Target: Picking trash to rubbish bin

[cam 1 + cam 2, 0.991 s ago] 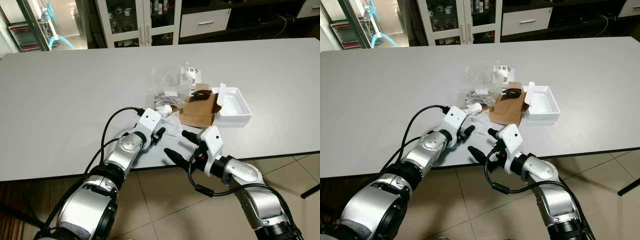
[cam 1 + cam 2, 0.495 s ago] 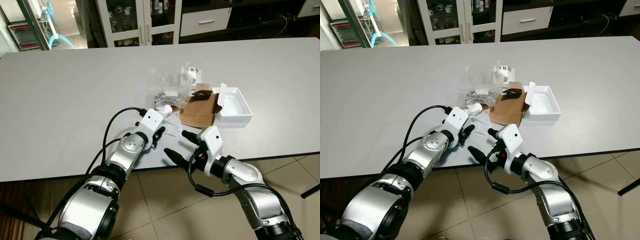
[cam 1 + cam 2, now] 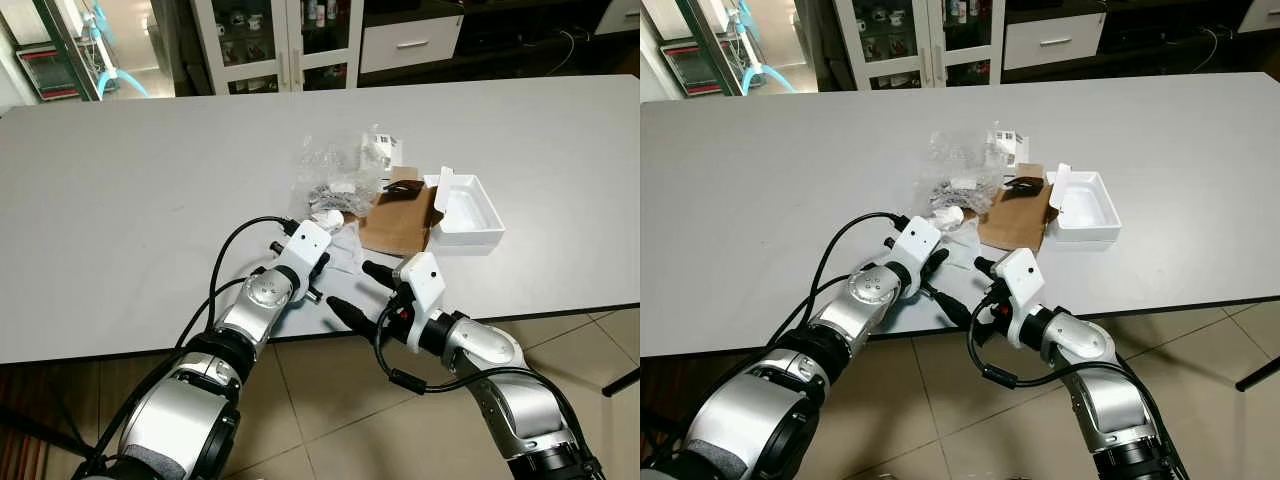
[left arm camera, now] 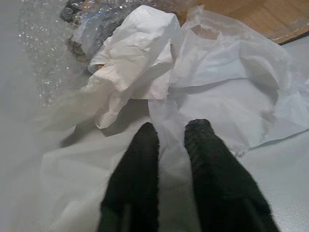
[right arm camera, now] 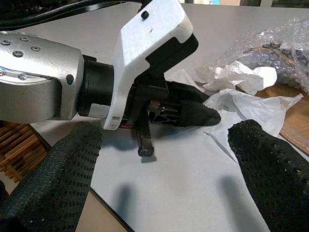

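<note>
White tissue and wrappers (all unbinned) lie on the table — left gripper nearly closed at their edge, gripping a fold of thin white wrap; right gripper spread wide

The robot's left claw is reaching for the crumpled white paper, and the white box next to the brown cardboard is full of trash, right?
Not quite. The left claw does reach toward the crumpled white paper, but the shallow white box beside the flat brown cardboard looks empty in the left eye view.

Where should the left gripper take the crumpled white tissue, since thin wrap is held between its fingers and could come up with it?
Probably the crumpled white tissue's raised bulging fold, approached from the table's near edge: it stands proud, while the thin white wrap is held between the left gripper's fingers.
</note>
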`<state>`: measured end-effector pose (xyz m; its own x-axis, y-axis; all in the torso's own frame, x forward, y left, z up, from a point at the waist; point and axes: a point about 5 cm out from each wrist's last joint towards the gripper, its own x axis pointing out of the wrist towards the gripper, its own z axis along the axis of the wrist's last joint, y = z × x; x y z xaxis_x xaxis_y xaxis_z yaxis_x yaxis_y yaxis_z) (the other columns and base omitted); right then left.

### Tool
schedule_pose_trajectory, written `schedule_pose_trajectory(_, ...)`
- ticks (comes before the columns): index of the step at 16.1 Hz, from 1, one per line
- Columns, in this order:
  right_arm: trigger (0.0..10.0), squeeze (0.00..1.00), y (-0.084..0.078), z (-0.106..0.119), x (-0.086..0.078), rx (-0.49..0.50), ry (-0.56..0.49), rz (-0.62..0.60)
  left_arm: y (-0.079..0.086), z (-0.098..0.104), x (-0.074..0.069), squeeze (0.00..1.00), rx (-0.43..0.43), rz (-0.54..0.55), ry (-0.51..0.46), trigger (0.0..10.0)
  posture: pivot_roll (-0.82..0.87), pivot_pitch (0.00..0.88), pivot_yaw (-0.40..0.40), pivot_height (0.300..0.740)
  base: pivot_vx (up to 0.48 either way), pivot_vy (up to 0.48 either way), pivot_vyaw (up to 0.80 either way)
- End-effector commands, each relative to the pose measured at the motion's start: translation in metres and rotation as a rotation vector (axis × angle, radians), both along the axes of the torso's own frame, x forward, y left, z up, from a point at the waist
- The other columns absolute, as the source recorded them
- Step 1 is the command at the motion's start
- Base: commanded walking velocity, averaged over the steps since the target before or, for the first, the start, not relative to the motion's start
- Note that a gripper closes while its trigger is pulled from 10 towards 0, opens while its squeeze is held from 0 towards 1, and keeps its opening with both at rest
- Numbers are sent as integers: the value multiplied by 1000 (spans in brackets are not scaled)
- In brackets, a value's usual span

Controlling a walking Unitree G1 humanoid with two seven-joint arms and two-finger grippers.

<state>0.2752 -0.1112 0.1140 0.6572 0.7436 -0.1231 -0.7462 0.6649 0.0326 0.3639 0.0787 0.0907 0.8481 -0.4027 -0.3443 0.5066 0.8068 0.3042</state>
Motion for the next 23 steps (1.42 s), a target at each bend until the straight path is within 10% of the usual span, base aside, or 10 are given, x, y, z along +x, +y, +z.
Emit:
schedule_pose_trajectory(1,10000,0,2,3,1,3,-10,6,8,-17,-7,0,41,20,66,0,-111,45,48,740,0,0,0)
schedule_pose_trajectory(7,10000,0,3,2,0,3,-4,8,11,-13,-5,0,70,27,34,0,-104,51,45,740,0,0,0)
schedule_pose_trajectory(8,10000,0,4,2,0,4,-4,8,12,-12,-4,0,86,36,22,1569,-103,52,45,740,0,0,0)
schedule_pose_trajectory(9,10000,0,4,2,0,4,-4,8,13,-10,-2,0,90,48,9,10000,-102,52,44,740,0,0,0)
schedule_pose_trajectory(17,10000,0,5,1,1,5,-3,9,36,41,18,0,56,131,-200,10000,-90,54,45,740,0,0,0)
schedule_pose_trajectory(23,10000,0,5,1,2,4,-7,9,42,83,23,0,-151,162,-330,10000,-89,49,41,740,0,0,0)
